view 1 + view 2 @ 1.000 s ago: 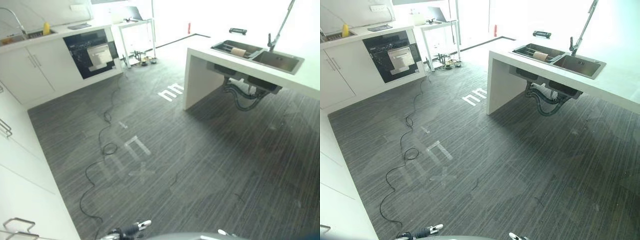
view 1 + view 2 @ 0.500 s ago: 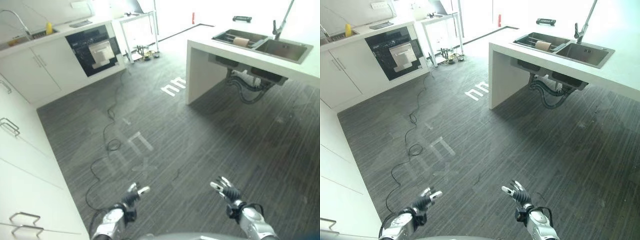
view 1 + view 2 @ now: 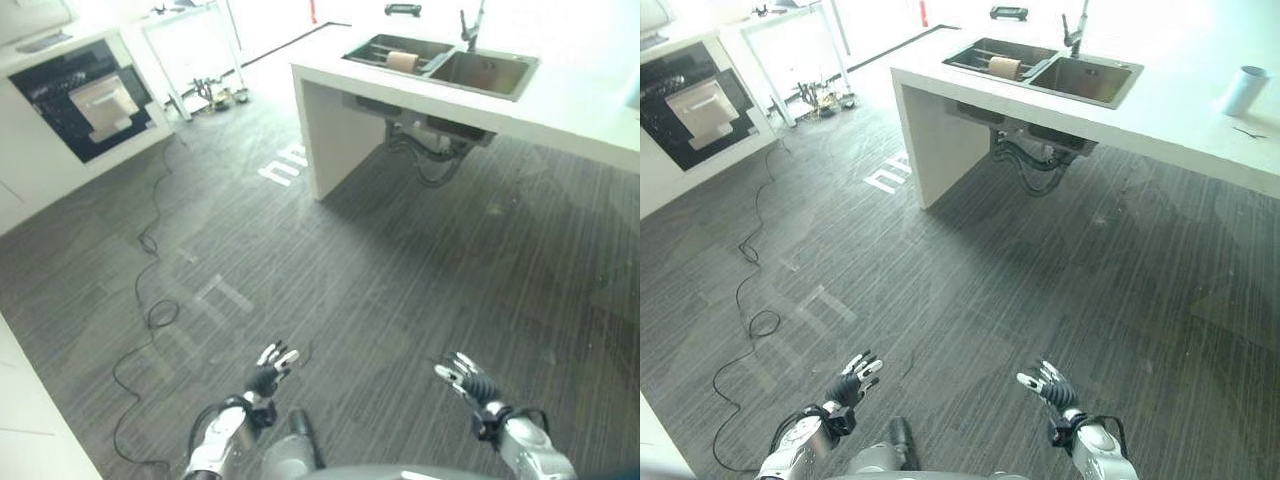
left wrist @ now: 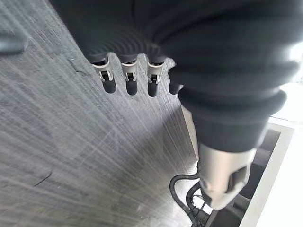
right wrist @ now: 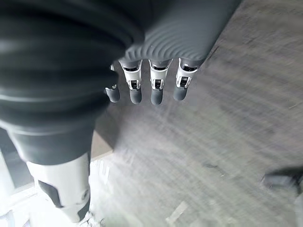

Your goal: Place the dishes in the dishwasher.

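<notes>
Both the left robot hand (image 3: 855, 375) and the right robot hand (image 3: 1050, 384) hang low over the floor (image 3: 970, 290) with fingers straight and empty, while what may be a dish (image 3: 1005, 67) lies in the sink (image 3: 1000, 58) far ahead, slightly nearer the right one.

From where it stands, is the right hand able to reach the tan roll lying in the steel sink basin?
Probably not: the right hand hangs open, low over bare floor, while the tan roll lies far off in the steel sink.
</notes>
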Available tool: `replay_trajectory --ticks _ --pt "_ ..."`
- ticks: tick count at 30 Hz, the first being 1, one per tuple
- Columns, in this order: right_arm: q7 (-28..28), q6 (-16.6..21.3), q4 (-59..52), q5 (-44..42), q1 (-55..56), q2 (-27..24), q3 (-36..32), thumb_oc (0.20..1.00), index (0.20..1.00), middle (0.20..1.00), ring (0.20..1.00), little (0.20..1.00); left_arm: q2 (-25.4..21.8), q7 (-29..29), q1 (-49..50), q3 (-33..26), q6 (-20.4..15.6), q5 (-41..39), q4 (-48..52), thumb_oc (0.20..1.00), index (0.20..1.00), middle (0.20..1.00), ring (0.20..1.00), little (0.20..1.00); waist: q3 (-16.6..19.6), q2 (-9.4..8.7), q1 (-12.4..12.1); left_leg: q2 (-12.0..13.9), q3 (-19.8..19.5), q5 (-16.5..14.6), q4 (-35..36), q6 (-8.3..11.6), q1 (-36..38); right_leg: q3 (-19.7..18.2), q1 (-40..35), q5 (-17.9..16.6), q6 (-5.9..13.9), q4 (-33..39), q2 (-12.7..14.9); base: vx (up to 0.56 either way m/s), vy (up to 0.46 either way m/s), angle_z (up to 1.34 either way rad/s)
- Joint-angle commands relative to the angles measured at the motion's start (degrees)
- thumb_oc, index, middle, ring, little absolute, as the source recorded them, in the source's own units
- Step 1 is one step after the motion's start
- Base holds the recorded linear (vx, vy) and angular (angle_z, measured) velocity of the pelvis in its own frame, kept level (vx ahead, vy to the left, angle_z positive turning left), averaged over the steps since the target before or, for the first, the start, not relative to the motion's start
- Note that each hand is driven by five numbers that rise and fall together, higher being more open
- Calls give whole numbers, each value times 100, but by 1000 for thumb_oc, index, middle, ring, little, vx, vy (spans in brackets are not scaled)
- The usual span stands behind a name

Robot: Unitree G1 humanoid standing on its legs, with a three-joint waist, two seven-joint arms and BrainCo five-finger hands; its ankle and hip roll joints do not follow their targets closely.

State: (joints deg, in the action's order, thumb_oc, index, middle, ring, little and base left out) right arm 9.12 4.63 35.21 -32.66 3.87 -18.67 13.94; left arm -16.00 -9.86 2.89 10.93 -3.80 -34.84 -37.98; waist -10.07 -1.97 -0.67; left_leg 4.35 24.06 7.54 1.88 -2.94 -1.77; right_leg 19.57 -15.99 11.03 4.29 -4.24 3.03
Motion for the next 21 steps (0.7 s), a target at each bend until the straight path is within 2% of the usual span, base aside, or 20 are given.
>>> replay_trajectory --ticks 1,2,3,5,6,7,8,9,10,11,14,15,16,17,18,19,20,21 --pt "15 354 -370 -277 -49 141 -100 1000 1000 1000 1000 1000 -345 -99 -223 196 -136 180 268 1000 1000 1000 1000 1000 330 62 -35 61 -174 -391 180 401 121 -288 474 -545 731 -1707 750 260 376 63" --pt "-164 394 -585 -206 -9 296 -13 1000 1000 1000 1000 1000 -486 -88 -365 376 -149 363 319 1000 1000 1000 1000 1000 335 98 2 -181 -93 -565 219 112 198 -416 1026 -1468 959 -2870 707 263 378 82" --pt "-191 399 -620 -180 8 319 31 1000 1000 1000 1000 1000 -529 -63 -375 404 -131 335 366 1000 1000 1000 1000 1000 328 138 20 -241 -96 -639 249 57 282 -390 1300 -1631 974 -3232 797 227 305 65" --pt "-208 404 -610 -152 -11 327 74 1000 1000 1000 1000 1000 -567 -9 -363 436 -126 213 439 1000 1000 1000 1000 1000 298 192 84 -315 -107 -731 292 14 416 -358 1730 -1603 928 -3382 777 284 34 7" --pt "-213 423 -736 -237 94 211 29 1000 1000 1000 1000 1000 -712 -52 -292 368 57 164 782 1000 1000 1000 1000 1000 85 220 335 -371 -399 -876 312 152 852 -103 2349 -1415 687 -2271 646 412 -144 -1" --pt "-209 412 -775 -246 118 190 13 1000 1000 1000 1000 1000 -721 -46 -288 359 87 183 827 1000 1000 1000 1000 1000 61 204 374 -364 -426 -913 312 191 927 -2 2443 -1540 659 -1852 708 532 -238 23" --pt "-198 385 -846 -271 165 158 -19 1000 1000 1000 1000 1000 -726 -46 -289 354 134 245 878 1000 1000 1000 1000 1000 -13 138 460 -411 -484 -1048 312 233 1118 132 2649 -1774 679 -1321 906 650 -311 40" --pt "-224 339 -907 -254 200 202 -70 1000 1000 1000 1000 1000 -709 -68 -228 427 58 401 895 1000 1000 1000 1000 1000 -143 105 540 -476 -604 -1588 312 233 1589 279 3019 -2289 937 -810 1448 761 -383 36" --pt "-258 354 -832 -303 173 214 -71 1000 1000 1000 1000 1000 -711 -84 -203 460 23 402 858 1000 1000 1000 1000 1000 -125 112 503 -495 -560 -1620 307 216 1649 345 2849 -2111 901 -718 1444 787 -472 72" --pt "-276 480 -669 -446 121 210 -52 1000 1000 1000 1000 1000 -678 -133 -231 523 -12 361 752 1000 1000 1000 1000 1000 -73 92 502 -524 -574 -1568 71 229 1598 372 2663 -2033 757 -567 1288 382 -309 32" --pt "-202 581 -578 -461 68 140 -28 1000 1000 1000 1000 1000 -611 -178 -210 557 -38 417 708 1000 1000 1000 1000 1000 42 108 481 -528 -542 -1676 -252 269 1549 461 2381 -1747 581 -419 1020 299 -198 9" --pt "-172 531 -575 -435 15 67 -25 1000 1000 1000 1000 1000 -507 -124 -251 601 -68 539 615 1000 1000 1000 1000 1000 158 117 501 -546 -536 -1807 -640 363 1509 474 2198 -1526 381 -378 778 295 -156 19" --pt "-168 510 -571 -445 -5 42 -24 1000 1000 1000 1000 1000 -474 -109 -281 605 -74 533 579 1000 1000 1000 1000 1000 188 123 505 -548 -548 -1792 -777 398 1491 488 2165 -1464 323 -380 721 286 -146 -4" --pt "-152 484 -560 -451 -37 -5 -18 1000 1000 1000 1000 1000 -401 -94 -359 600 -90 483 495 1000 1000 1000 1000 1000 242 143 510 -541 -580 -1672 -1054 482 1424 510 2090 -1350 203 -350 613 215 -151 -45" --pt "-70 470 -565 -376 -69 -94 -31 1000 1000 1000 1000 1000 -341 -132 -427 570 -139 413 433 1000 1000 1000 1000 1000 285 133 520 -455 -650 -1327 -1916 663 1201 480 1964 -1178 3 -260 471 248 -182 -64" --pt "1 471 -533 -322 -80 -143 -65 1000 1000 1000 1000 1000 -325 -180 -434 548 -159 388 412 1000 1000 1000 1000 1000 295 126 499 -406 -666 -1150 -2386 752 1044 491 1852 -1061 -99 -200 409 250 -211 -78" --pt "30 472 -500 -320 -83 -192 -94 1000 1000 1000 1000 1000 -313 -219 -418 539 -167 406 414 1000 1000 1000 1000 1000 291 113 476 -284 -667 -907 -2847 872 831 491 1735 -967 -201 -123 345 242 -201 -57" --pt "48 485 -446 -385 -80 -237 -151 1000 1000 1000 1000 1000 -289 -280 -464 525 -118 483 405 1000 1000 1000 1000 1000 239 27 399 -65 -721 -705 -3505 912 240 440 1528 -917 -284 1 329 270 -140 -33"
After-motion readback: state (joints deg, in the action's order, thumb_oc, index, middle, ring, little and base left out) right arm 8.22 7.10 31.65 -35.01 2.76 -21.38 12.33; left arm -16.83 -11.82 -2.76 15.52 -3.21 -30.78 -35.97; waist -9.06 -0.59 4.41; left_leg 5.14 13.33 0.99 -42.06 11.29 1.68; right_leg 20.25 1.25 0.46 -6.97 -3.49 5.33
